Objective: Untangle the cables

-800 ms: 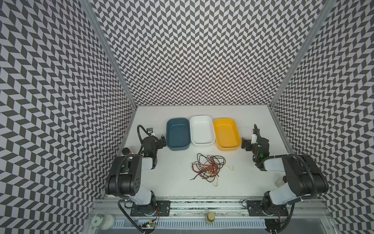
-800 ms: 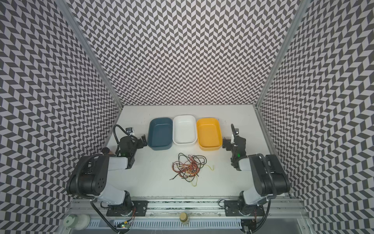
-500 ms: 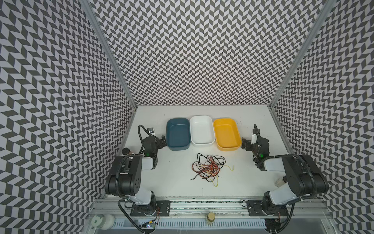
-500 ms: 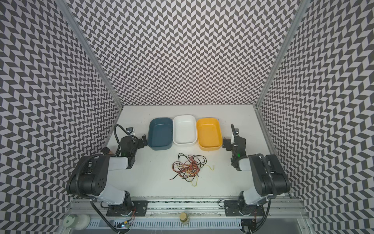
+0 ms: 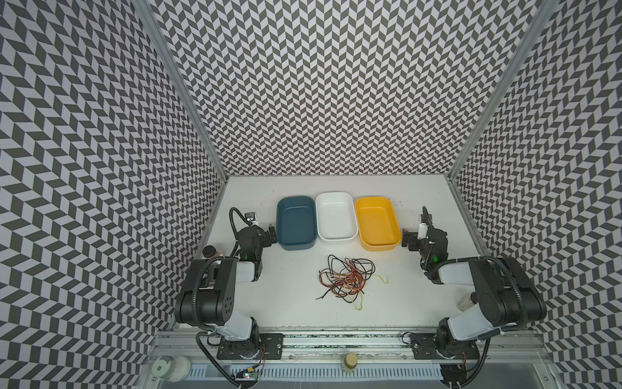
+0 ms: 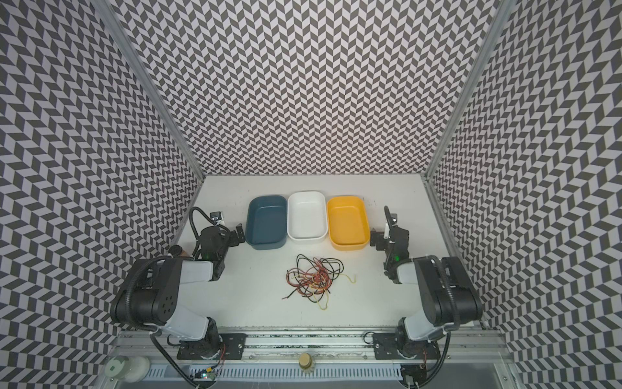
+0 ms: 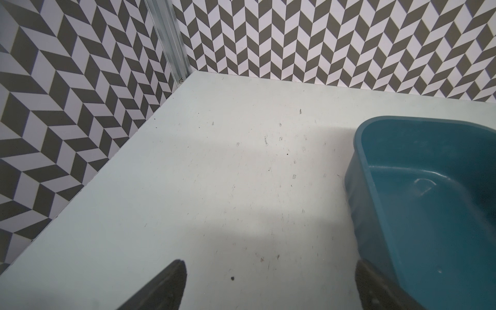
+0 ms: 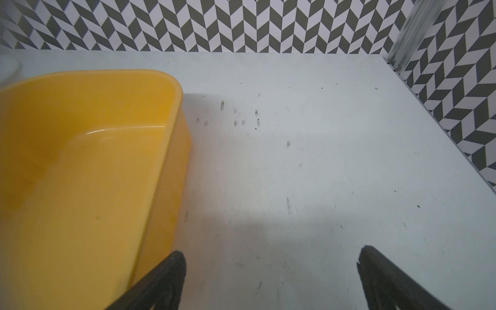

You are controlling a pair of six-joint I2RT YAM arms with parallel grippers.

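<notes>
The back wall [image 5: 336, 84] stands at 12 o'clock and the side walls [image 5: 84, 168] at 9 and 3 o'clock. All have gray and white zigzags. Shiny metal posts [image 5: 181, 91] stand in the back corners. The white table [image 5: 286, 313] has little dark marks. A metal rail [image 5: 336, 342] runs at 6 o'clock.

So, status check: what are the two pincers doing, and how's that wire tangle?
Left pincer open, empty, beside blue tray. Right pincer open, empty, beside yellow tray. Cables tangled in one heap, untouched. Nothing in the way.
</notes>
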